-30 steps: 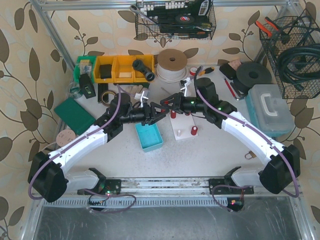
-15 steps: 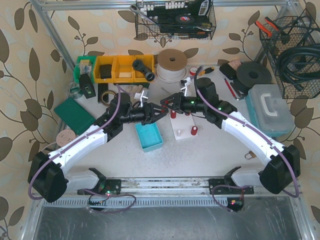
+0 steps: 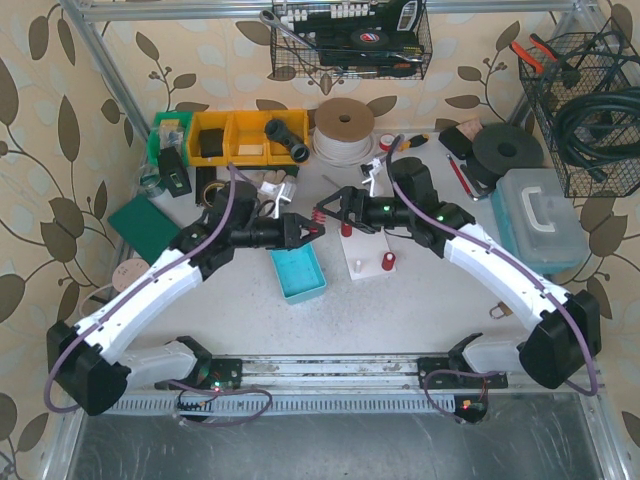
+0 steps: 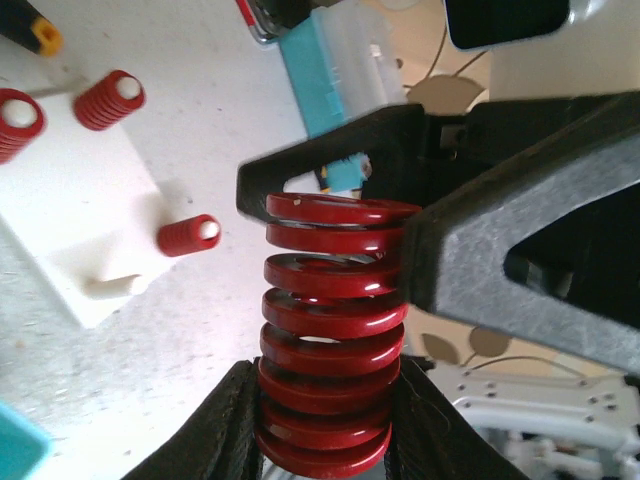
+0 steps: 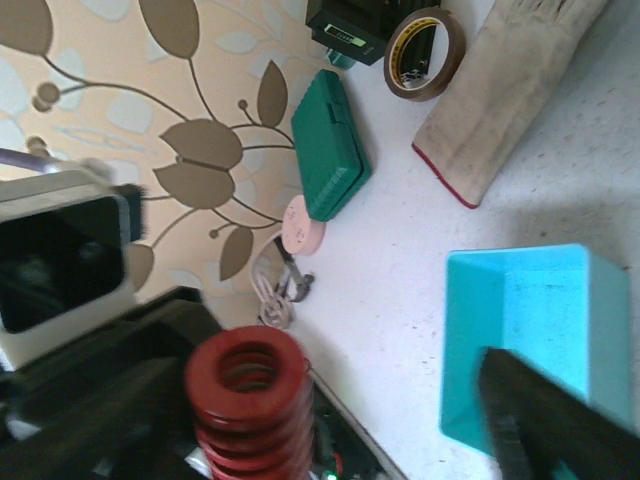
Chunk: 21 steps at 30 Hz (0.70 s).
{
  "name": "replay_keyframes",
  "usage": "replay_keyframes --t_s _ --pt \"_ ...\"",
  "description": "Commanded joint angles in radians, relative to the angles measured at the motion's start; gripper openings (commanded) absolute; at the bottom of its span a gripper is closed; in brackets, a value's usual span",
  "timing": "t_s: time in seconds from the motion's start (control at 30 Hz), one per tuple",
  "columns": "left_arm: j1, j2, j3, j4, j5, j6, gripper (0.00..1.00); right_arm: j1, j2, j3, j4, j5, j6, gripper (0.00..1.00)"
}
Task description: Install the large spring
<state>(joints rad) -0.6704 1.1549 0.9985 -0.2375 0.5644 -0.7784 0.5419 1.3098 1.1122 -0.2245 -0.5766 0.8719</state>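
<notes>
Nearest the front edge sits the teal tray (image 3: 300, 272). Past it is the white peg block (image 3: 370, 258) carrying small springs; 1 peg (image 4: 110, 287) looks bare. Large spring (image 4: 330, 330) not installed: airborne over mid-bench, beyond the tray. Left gripper (image 4: 325, 420) clamps 1 end. Right gripper (image 3: 331, 213) gapes wide, its 2 fingers straddling the free end. Judged: mid-handover, seating still to do.

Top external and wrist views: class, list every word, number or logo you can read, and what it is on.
Nothing is legible in any view.
Black box in the wire basket: red logo and white print, too small to read.
Tape roll: dark marks on its inner ring, blurred.
Black device: small green panel, blurred.
</notes>
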Motion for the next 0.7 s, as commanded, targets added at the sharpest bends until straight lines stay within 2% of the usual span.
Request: replay_keyframes --t_s 0.0,0.13,0.27,0.5,0.67 --pt "-0.054 -0.094 0.033 -0.219 -0.124 0.350 0.00 -0.015 -0.066 -0.062 -0.035 0.015 -0.092 0.92" --pt "-0.175 -0.101 0.000 -0.282 -0.298 0.501 0.00 -0.046 -0.060 -0.025 -0.159 -0.102 -0.219 0.88" --pt "-0.272 -0.098 -0.057 -0.268 -0.471 0.540 0.00 -0.088 -0.028 -0.016 -0.173 -0.320 -0.207 0.87" --pt "-0.314 -0.131 -0.077 -0.229 -0.575 0.548 0.00 -0.088 0.001 0.002 -0.342 -0.426 -0.316 0.87" --pt "-0.353 -0.118 -0.069 -0.227 -0.593 0.562 0.00 -0.086 0.018 -0.025 -0.346 -0.429 -0.320 0.87"
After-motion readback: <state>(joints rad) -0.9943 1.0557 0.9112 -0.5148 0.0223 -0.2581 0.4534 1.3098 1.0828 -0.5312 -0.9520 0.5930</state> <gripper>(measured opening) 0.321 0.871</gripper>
